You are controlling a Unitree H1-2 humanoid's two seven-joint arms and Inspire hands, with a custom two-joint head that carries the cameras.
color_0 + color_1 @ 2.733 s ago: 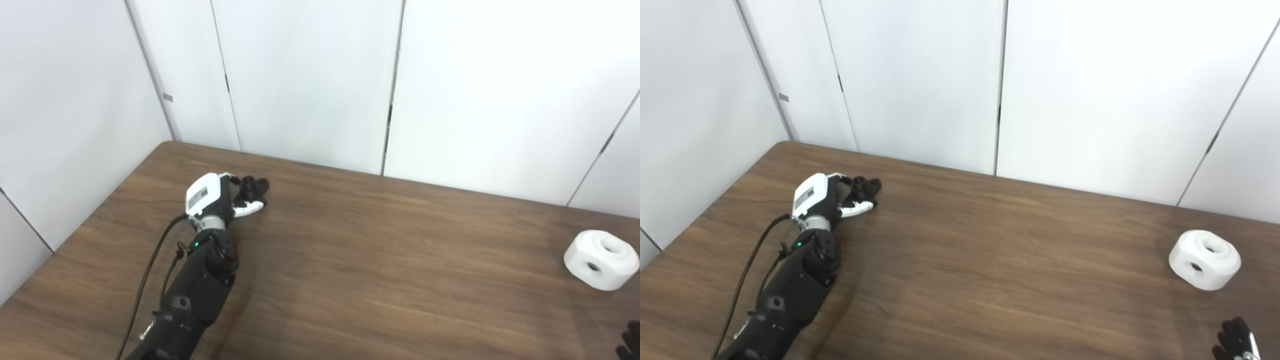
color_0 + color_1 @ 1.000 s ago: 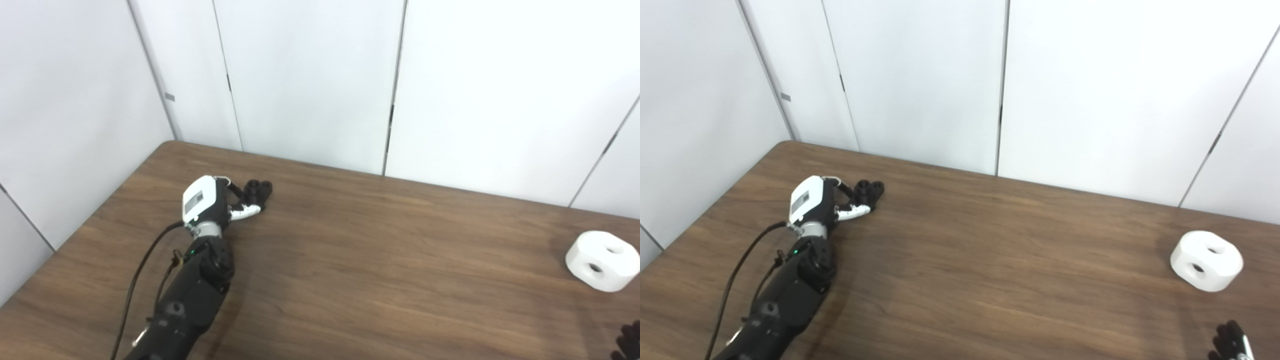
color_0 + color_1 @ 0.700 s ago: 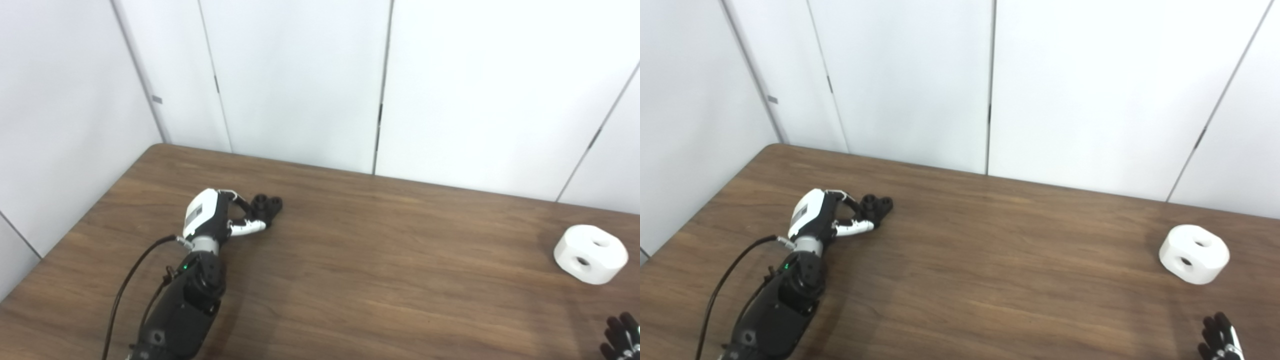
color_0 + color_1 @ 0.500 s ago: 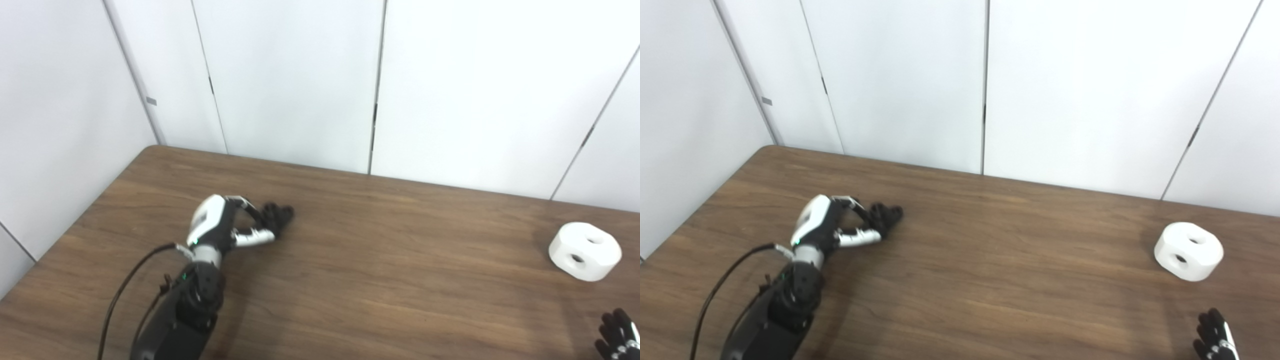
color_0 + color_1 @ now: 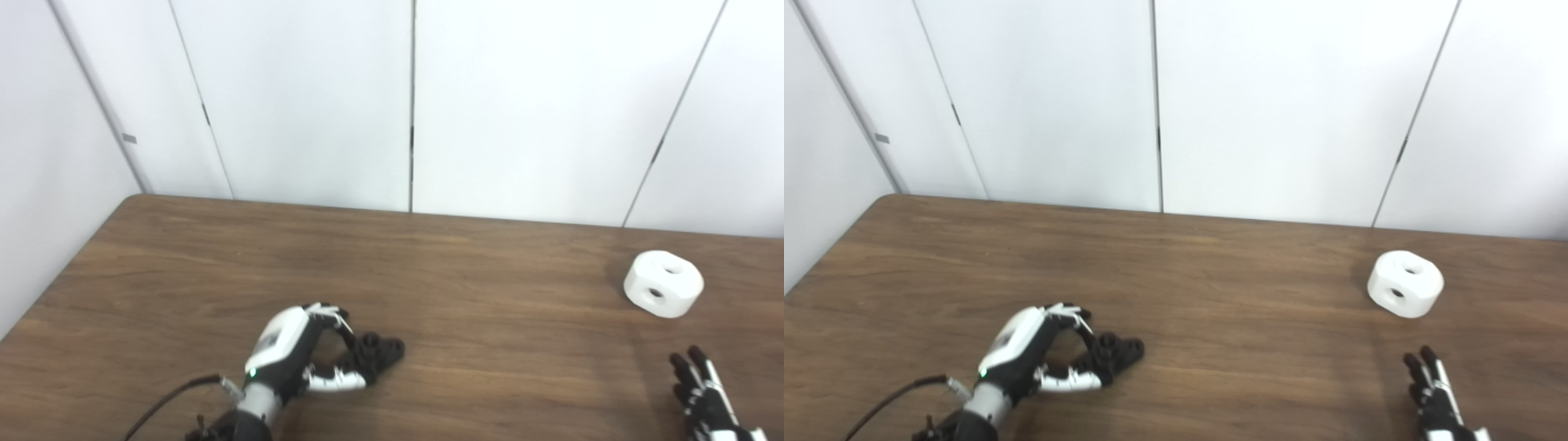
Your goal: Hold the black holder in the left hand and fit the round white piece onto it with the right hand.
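Coming in from the bottom left, the left hand [image 5: 1029, 355] has its fingers and thumb curled round the near end of the black holder [image 5: 1115, 354], grasping it low over the table [image 5: 1213, 306]; whether the holder rests on the wood or hangs just above it cannot be told. Its long axis runs roughly left to right, the free end pointing right and slightly away, with round sockets on top. Both eye views show this much alike; the left eye view takes in more of the table's left edge. Well apart, near the far right edge, the white piece [image 5: 1405, 283] sits on the table, one hole facing up and another in its near side. Below it, at the bottom edge, the right hand [image 5: 1433, 392] is empty with fingers spread, clear of the piece. Its wrist is out of view in both eye views.
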